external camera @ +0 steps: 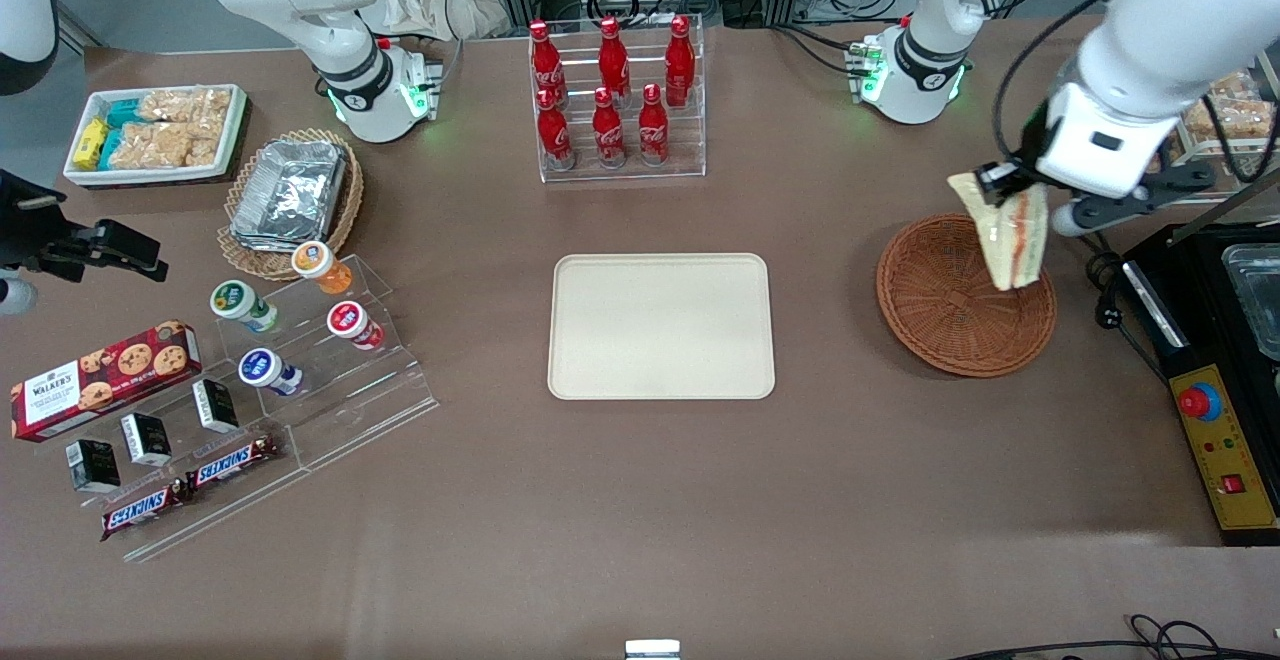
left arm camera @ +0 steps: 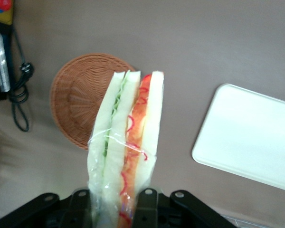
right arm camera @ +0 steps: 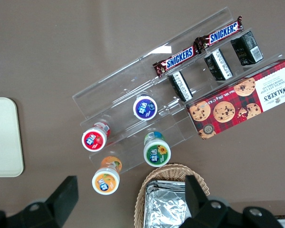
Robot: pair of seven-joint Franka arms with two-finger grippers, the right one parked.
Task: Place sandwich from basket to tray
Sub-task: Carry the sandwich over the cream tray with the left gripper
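The sandwich, a wrapped wedge of pale bread with orange-red and green filling, hangs in the air above the basket. My left gripper is shut on the sandwich's upper end, its black fingers pressing the wrapper from both sides. The round reddish-brown wicker basket lies empty beneath it, toward the working arm's end of the table. The cream tray lies flat and bare at the table's middle.
A rack of red cola bottles stands farther from the front camera than the tray. A black control box with a red button sits beside the basket. Snack displays, a foil-container basket and a white bin fill the parked arm's end.
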